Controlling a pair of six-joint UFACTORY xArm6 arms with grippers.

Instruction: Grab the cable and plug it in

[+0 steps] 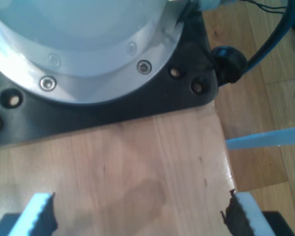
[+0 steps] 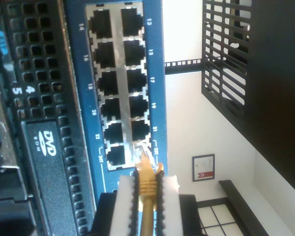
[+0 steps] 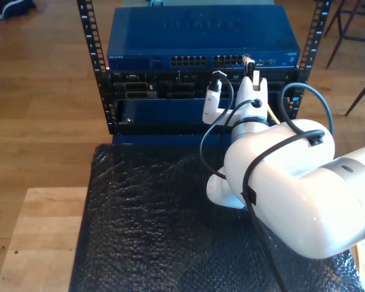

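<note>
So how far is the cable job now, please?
Grabbing looks done: my second gripper is shut on the cable. In hand is the insertion: the plug sits at the mouth of a port near the end of the switch, beside the 23 mark; whether it is partly in I cannot tell. Left: seat it fully, then let go. My first gripper is open over a wooden board.

Pale-yellow cable point(image 2: 147, 189); clear plug tip at a switch port point(image 2: 139, 130).
</note>
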